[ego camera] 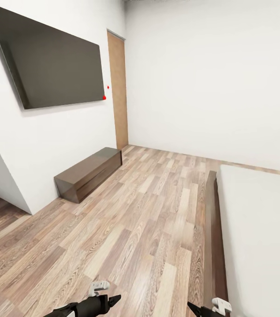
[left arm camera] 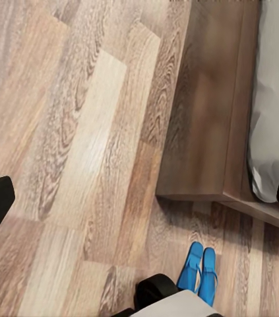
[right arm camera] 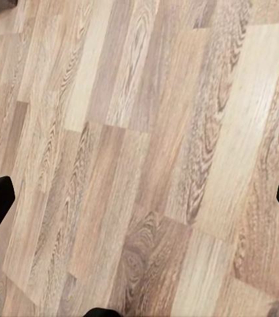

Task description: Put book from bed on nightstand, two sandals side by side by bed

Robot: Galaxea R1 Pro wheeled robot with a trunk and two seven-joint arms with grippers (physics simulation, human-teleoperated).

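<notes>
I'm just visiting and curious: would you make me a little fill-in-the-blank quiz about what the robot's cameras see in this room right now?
1. The big dark television hangs on the ____.
2. The two sandals lying side by side on the floor near the bed's corner are coloured ____.
3. The long low bench stands below the ____.
4. The mattress of the bed is off-____.

Missing words: wall; blue; television; white
</notes>
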